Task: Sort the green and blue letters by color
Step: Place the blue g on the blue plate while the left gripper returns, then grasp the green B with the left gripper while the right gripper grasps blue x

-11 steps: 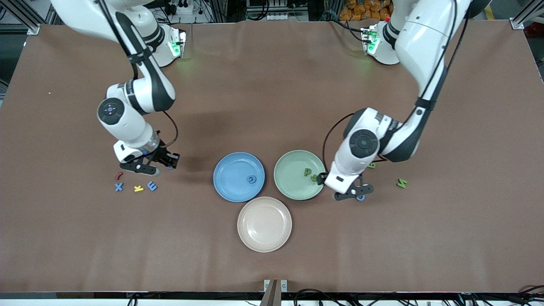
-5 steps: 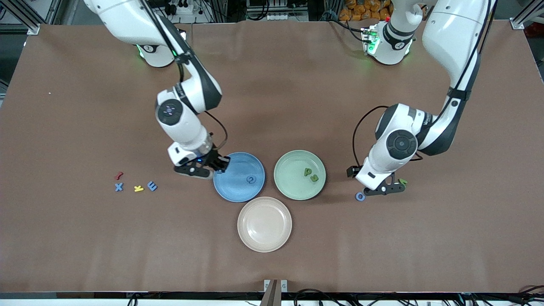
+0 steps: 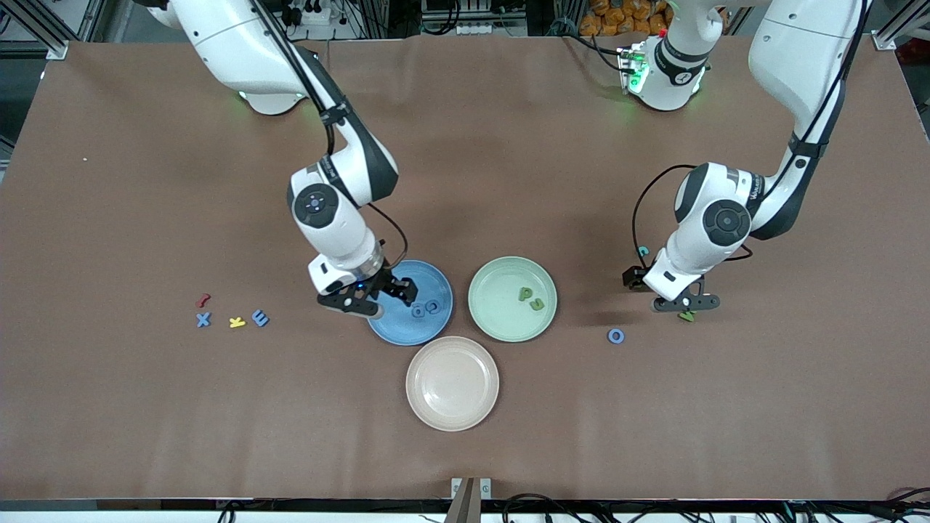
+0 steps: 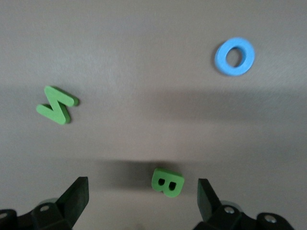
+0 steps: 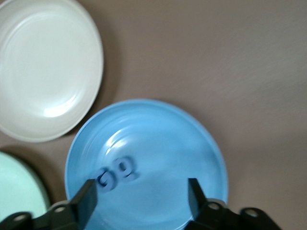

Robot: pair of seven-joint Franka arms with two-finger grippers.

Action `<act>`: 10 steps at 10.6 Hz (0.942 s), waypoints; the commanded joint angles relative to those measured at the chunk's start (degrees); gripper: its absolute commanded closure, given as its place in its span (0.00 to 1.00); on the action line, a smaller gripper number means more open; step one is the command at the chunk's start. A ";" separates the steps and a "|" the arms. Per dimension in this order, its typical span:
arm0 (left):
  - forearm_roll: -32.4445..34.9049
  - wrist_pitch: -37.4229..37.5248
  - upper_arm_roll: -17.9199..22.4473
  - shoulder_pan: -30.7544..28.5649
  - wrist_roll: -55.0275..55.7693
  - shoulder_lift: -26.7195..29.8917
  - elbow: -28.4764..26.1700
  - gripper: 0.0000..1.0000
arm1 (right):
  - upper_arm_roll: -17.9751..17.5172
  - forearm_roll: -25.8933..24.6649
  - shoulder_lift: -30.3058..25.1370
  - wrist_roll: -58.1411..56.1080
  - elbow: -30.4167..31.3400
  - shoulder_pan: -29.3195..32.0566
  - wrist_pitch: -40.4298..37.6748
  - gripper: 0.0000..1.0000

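Blue foam letters lie in the round blue plate under my spread, empty right gripper. My left gripper, jaws wide, hangs over the green letter B.

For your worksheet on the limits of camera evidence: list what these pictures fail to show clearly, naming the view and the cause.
1. Front view: the green letter under the left end effector is mostly covered by it, so its shape is unreadable.
2. Front view: the green B is not visible there; it shows only in the left wrist view.
3. Right wrist view: the two blue letters in the blue plate are blurred.
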State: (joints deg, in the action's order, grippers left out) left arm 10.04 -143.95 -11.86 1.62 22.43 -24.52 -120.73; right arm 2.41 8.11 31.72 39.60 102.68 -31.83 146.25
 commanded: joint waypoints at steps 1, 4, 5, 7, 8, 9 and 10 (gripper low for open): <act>1.21 -3.78 -0.88 -0.21 0.24 2.28 -4.95 0.00 | -0.30 0.68 -3.59 -10.80 0.24 8.50 -9.54 0.00; 1.21 -5.89 -0.88 0.40 0.16 1.41 -5.92 0.02 | -0.39 0.59 -5.09 -26.37 1.82 18.87 -11.34 0.00; 1.30 -7.38 -0.88 0.40 -0.19 0.36 -5.92 0.07 | -0.39 0.41 -5.09 -33.20 2.43 21.78 -11.34 0.00; 1.39 -9.24 -0.80 0.49 -1.50 -1.14 -5.75 0.15 | -0.30 -1.25 -4.83 -41.50 2.79 27.84 -11.34 0.00; 2.34 -9.77 -0.80 0.49 -1.69 -1.58 -5.75 0.18 | -0.30 -2.04 -5.00 -46.14 3.31 31.18 -11.34 0.00; 3.75 -9.77 -0.80 0.49 -1.78 -1.67 -5.75 0.19 | -0.30 -2.05 -4.83 -51.41 3.49 34.34 -11.34 0.00; 5.33 -9.86 -0.80 0.14 -1.78 -2.02 -5.66 0.21 | -0.30 -2.05 -4.39 -55.47 4.02 37.16 -10.90 0.00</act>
State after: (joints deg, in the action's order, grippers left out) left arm 11.66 -152.63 -12.64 2.21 21.23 -26.11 -126.18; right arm 3.16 7.28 28.34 -7.67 104.54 -0.72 135.03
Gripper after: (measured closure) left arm 0.189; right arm 0.000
